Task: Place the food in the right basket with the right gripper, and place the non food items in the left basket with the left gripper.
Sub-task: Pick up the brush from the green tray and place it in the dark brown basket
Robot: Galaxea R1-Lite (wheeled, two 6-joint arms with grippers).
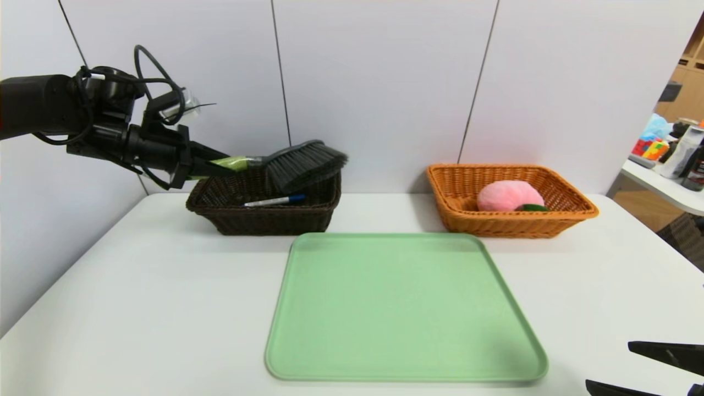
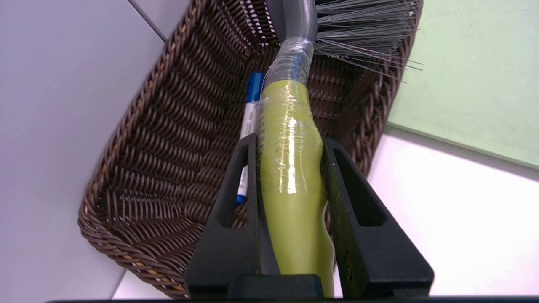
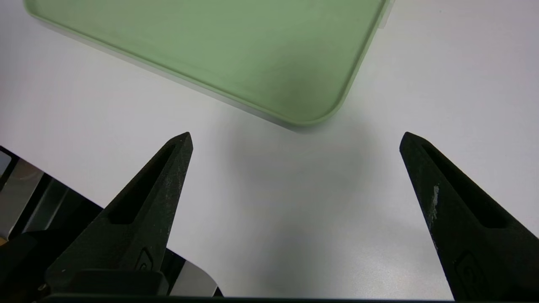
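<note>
Above the dark brown basket (image 1: 264, 212) at the far left of the white table (image 1: 137, 286), my left gripper (image 1: 212, 164) was clenched on the hand brush (image 1: 300, 164), both fingers pressed against the sides of its green handle (image 2: 290, 176). Clear shiny film was wrapped around the upper part of that handle and the grey neck beyond it. The dark grey bristles (image 2: 366, 29) hung over the basket's right end, clear of the weave as far as I could tell, with the brush lying nearly level and its head toward the orange-tan basket.

Inside the brown basket lay the white marker pen (image 1: 273, 201), its blue cap (image 2: 254, 86) showing beside the handle in my left wrist view. Small dark print ran along its white barrel, too blurred for me to read.

The orange-tan basket (image 1: 572, 212) stood at the far right of the table, well apart from the brown one, and the pink plush peach (image 1: 509, 195) rested inside it with its green leaf (image 1: 532, 207) at the near side.

Between me and the baskets lay a pale green tray (image 1: 407, 308), bare of any marking I could see.

My right gripper (image 3: 294, 139) was parked low near the table's front right corner, its pointed fingers (image 3: 168, 176) spread wide and grasping nothing, just off the tray's near corner. I could make out no brand name or label anywhere.
</note>
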